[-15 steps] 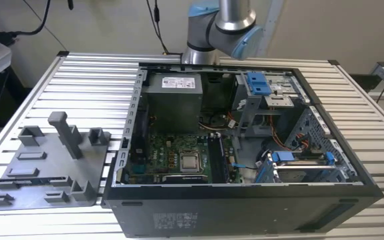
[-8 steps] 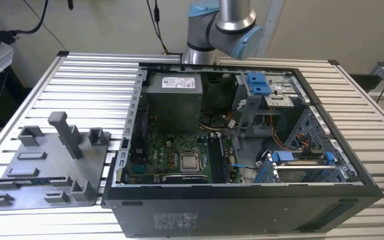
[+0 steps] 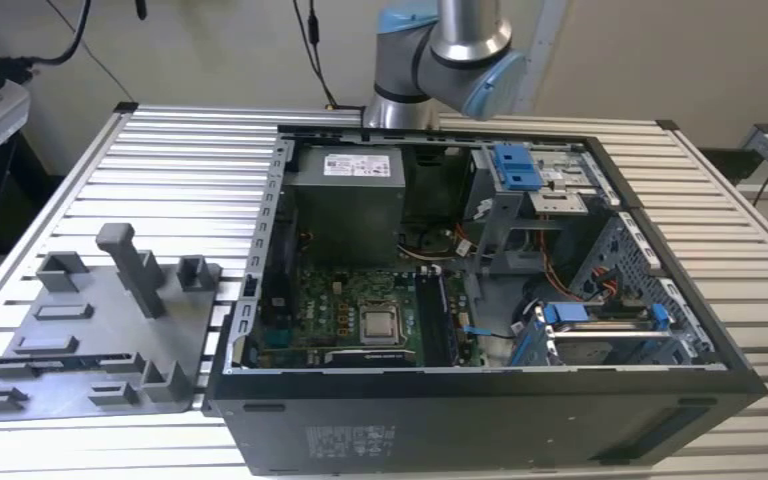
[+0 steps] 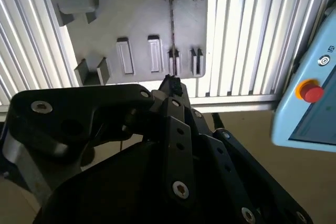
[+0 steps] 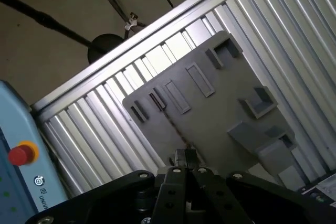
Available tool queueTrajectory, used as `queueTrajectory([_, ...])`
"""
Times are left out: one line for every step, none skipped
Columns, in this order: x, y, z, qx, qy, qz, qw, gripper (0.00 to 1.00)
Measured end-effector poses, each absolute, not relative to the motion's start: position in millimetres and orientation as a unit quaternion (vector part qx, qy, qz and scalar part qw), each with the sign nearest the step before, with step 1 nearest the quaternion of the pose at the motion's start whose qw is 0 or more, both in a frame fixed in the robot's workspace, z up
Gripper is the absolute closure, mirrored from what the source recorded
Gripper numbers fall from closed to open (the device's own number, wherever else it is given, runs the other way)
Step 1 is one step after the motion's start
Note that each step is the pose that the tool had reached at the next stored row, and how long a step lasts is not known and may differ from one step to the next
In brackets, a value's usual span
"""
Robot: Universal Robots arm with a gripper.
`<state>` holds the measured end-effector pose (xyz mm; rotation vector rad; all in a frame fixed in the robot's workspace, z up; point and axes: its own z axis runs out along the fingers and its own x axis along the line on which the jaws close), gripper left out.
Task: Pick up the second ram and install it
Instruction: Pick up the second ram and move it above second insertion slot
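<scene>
The second ram (image 4: 171,24) stands on its thin edge in a pair of slots on the grey plate (image 3: 91,330), close to the plate's border, and in both wrist views it reads as a fine dark line running across the plate. The pincer (image 4: 170,85) hangs above the plate, its tip sighted roughly along one end of the stick, and it is not grasping the ram. It is clenched shut, with nothing in it. The main risk, as I judge it, is alignment: the stick offers only a narrow edge, so a small sideways error over the plate would bring the pincer down on the slot blocks or on one face of the board, tilting it or wedging it in its slots. A grip taken far from the stick's middle could let it swing or twist once lifted. The tall post (image 3: 128,265) rises from the plate not far from the ram and could be struck on a careless path. The open computer case (image 3: 491,300) sits just beside the plate on the worktop (image 3: 184,160), and its wall stands in the way of a low carry.
</scene>
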<state>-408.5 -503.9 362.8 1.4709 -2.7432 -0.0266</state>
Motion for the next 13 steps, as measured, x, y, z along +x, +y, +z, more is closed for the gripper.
queueTrajectory([-408.5, -503.9, 362.6, 0.476, -0.879, -0.008, 0.013, 0.89])
queueTrajectory([-408.5, -503.9, 362.5, 0.479, -0.877, -0.007, 0.012, 0.89])
queueTrajectory([-408.5, -503.9, 362.3, 0.483, -0.876, -0.007, 0.012, 0.89])
queueTrajectory([-408.5, -503.9, 362.0, 0.486, -0.874, -0.006, 0.011, 0.89])
queueTrajectory([-408.6, -503.9, 361.8, 0.490, -0.872, -0.006, 0.010, 0.89])
queueTrajectory([-408.6, -503.9, 361.7, 0.494, -0.869, -0.005, 0.008, 0.89])
queueTrajectory([-408.6, -503.9, 361.5, 0.497, -0.868, -0.004, 0.006, 0.89])
queueTrajectory([-408.6, -503.9, 361.2, 0.500, -0.866, -0.002, 0.004, 0.89])
queueTrajectory([-408.5, -503.9, 361.1, 0.503, -0.864, -0.002, 0.003, 0.89])
queueTrajectory([-408.5, -503.9, 360.8, 0.505, -0.863, -0.001, 0.002, 0.89])
queueTrajectory([-408.6, -503.9, 360.6, 0.507, -0.862, -0.002, 0.001, 0.89])
queueTrajectory([-408.6, -503.9, 360.4, 0.510, -0.860, -0.004, 0.000, 0.89])
queueTrajectory([-408.6, -503.9, 360.3, 0.514, -0.858, -0.005, 0.000, 0.89])
